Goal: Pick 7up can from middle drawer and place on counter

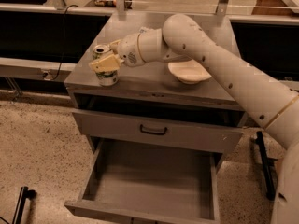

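Observation:
The 7up can, pale silver-white with green markings and a shiny top, stands upright on the counter near its front left corner. My gripper is open around the can's upper half, with one cream finger across its front. The white arm reaches in from the right over the counter. The middle drawer is pulled out below, and its grey floor shows nothing on it.
A white bowl sits on the counter to the right of the can, under the arm. A closed drawer front with a dark bar handle lies above the open drawer. A dark stand is on the floor at right.

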You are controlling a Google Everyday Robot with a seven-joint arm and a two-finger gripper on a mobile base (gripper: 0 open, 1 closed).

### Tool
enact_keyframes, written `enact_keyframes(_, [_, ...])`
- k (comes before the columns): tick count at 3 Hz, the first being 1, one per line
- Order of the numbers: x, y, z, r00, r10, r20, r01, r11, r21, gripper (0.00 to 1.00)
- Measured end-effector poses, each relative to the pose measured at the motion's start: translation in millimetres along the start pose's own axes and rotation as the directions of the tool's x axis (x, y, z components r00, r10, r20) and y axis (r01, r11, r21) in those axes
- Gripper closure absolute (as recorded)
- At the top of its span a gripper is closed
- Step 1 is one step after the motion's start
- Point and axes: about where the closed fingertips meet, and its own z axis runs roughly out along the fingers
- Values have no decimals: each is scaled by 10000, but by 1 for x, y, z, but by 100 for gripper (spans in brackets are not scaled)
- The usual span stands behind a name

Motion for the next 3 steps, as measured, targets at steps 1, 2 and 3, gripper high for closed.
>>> enact_keyframes(1, [0, 1, 2, 10000, -2, -1, 2, 10000, -37, 0])
enact_keyframes(2, [-10, 6, 2, 9990, -435, -41, 434, 9986, -297, 0])
enact_keyframes(3, [-28, 10, -14, 9935, -1134, 89, 1136, 9928, -382, 0])
